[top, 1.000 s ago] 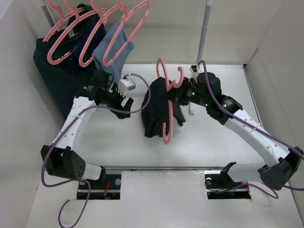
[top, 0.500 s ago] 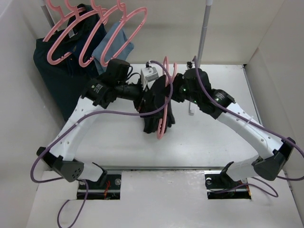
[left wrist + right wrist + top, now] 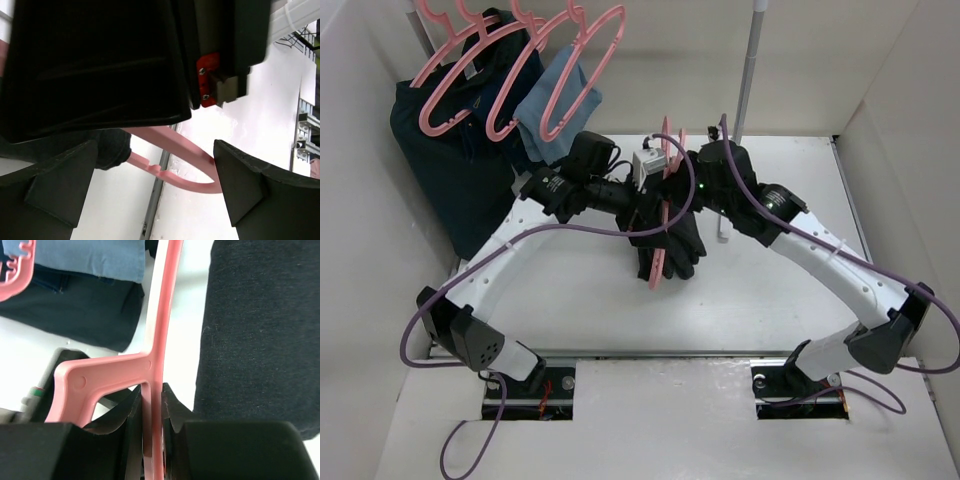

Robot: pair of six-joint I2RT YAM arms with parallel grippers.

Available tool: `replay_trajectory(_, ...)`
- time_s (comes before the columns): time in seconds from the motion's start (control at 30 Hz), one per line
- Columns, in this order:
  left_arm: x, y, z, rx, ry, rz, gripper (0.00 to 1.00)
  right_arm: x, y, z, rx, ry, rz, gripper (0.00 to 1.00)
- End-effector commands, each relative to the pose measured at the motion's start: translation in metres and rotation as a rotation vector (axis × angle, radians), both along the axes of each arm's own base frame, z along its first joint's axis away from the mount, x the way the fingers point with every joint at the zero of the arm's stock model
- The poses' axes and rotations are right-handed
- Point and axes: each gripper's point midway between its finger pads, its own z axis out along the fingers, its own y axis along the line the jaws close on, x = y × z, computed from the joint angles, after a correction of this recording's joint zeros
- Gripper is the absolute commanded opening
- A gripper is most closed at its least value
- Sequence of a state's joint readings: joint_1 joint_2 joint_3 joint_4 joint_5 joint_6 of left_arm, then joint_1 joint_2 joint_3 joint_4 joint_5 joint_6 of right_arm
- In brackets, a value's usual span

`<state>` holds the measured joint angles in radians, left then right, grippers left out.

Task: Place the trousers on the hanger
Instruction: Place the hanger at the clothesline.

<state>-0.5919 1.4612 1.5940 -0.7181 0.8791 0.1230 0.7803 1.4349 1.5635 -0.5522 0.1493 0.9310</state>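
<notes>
My right gripper (image 3: 678, 186) is shut on the neck of the pink hanger (image 3: 659, 266) and holds it above the table. In the right wrist view the fingers (image 3: 131, 405) pinch the hanger's stem (image 3: 159, 315). The black trousers (image 3: 682, 244) hang bunched over the hanger; their cloth fills the right of the right wrist view (image 3: 257, 330). My left gripper (image 3: 642, 206) is open right beside the hanger and trousers. In the left wrist view its jaws (image 3: 155, 167) stand wide apart around the hanger's curved end (image 3: 185, 155), with dark cloth (image 3: 112, 147) at the left finger.
Several pink hangers (image 3: 570, 70) hang on a rail at the back left, with a dark navy garment (image 3: 440, 160) and a light blue cloth (image 3: 555, 105). A metal pole (image 3: 748, 70) stands at the back. White walls (image 3: 910, 120) enclose the table.
My left arm has reached right, bringing its open gripper up to the hanger and trousers. My right gripper has barely moved and has turned the hanger only slightly.
</notes>
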Motion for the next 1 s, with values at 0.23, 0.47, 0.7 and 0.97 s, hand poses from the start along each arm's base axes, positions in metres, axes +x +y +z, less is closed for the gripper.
replay_trajectory(0.23, -0.015, -0.005, -0.024, -0.008, 0.088, -0.059, 0.47, 0.015, 0.011, 0.087, 0.188, -0.188, -0.025, 0.00)
replay_trajectory(0.47, -0.015, -0.006, -0.010, -0.044, 0.072, -0.078, 0.00, 0.027, 0.014, 0.069, 0.250, -0.169, 0.052, 0.00)
replay_trajectory(0.7, 0.006, -0.006, 0.024, -0.134, 0.071, -0.071, 0.00, 0.017, 0.021, 0.051, 0.249, -0.170, 0.214, 0.53)
replay_trajectory(0.97, 0.019, -0.010, 0.044, -0.203, 0.090, -0.082, 0.00, -0.011, 0.019, 0.036, 0.307, -0.151, 0.243, 0.51)
